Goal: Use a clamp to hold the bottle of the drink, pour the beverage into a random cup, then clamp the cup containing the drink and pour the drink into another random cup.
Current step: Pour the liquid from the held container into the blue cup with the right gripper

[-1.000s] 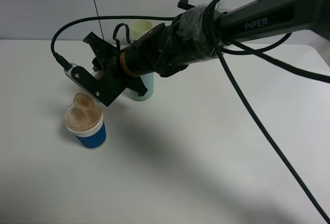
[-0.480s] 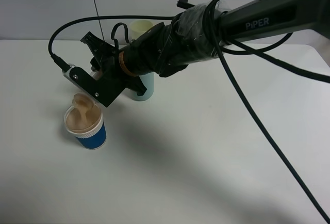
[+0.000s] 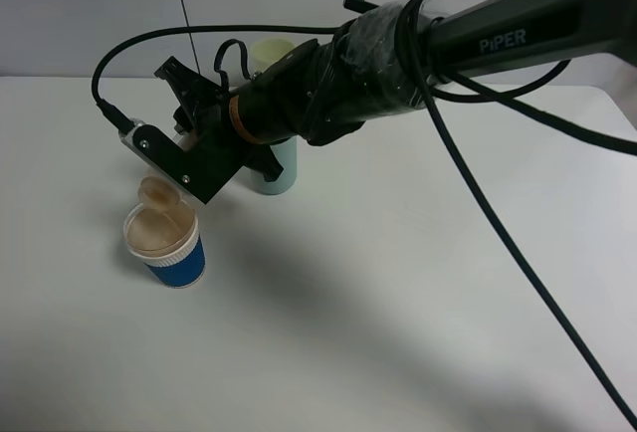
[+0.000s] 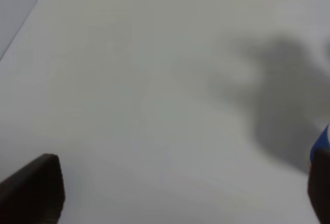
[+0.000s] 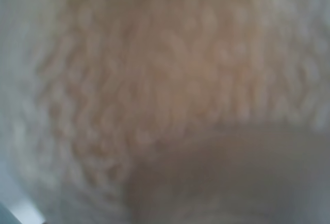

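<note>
My right gripper (image 3: 187, 165) reaches across to the left and is shut on the drink bottle, holding it tilted. Only the bottle's tan mouth (image 3: 156, 191) shows, just above the rim of a blue paper cup (image 3: 171, 250) that holds tan drink. The right wrist view is filled by a blurred tan surface (image 5: 154, 90), the bottle seen close up. A pale blue cup (image 3: 284, 171) stands behind the arm, partly hidden. My left gripper (image 4: 175, 198) is open over bare table, with a dark fingertip (image 4: 31, 193) at each side of its view.
A cream cup (image 3: 271, 53) stands at the back, behind the arm. A black cable (image 3: 149, 44) loops above the gripper. The white table (image 3: 398, 303) stretches to the right and front. A blue edge (image 4: 323, 141) shows at the side of the left wrist view.
The tan stream that joined the bottle mouth to the blue cup has stopped. The gripper has turned and risen slightly, so the mouth now stands just clear of the drink.
</note>
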Tool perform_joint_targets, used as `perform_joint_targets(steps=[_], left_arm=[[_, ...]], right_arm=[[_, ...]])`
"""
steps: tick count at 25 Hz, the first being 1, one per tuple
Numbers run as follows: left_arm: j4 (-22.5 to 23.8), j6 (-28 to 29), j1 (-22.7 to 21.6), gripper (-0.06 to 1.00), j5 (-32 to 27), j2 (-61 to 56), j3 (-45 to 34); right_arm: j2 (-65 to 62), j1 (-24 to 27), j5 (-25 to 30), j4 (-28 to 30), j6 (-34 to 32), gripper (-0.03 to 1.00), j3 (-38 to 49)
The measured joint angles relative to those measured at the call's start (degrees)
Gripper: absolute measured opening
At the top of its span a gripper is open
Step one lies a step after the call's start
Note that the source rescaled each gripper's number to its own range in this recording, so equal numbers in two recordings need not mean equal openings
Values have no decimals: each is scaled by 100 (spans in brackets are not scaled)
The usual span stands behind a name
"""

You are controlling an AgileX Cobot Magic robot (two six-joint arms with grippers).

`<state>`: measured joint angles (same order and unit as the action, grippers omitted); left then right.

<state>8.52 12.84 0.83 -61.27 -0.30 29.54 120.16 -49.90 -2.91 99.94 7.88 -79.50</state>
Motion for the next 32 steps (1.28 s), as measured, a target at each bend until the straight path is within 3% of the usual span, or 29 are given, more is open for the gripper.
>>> perform_joint_targets(steps=[32], left_arm=[[0,0,0,88,0,0,0]], right_arm=[[-95,0,10,0,355,1,0]])
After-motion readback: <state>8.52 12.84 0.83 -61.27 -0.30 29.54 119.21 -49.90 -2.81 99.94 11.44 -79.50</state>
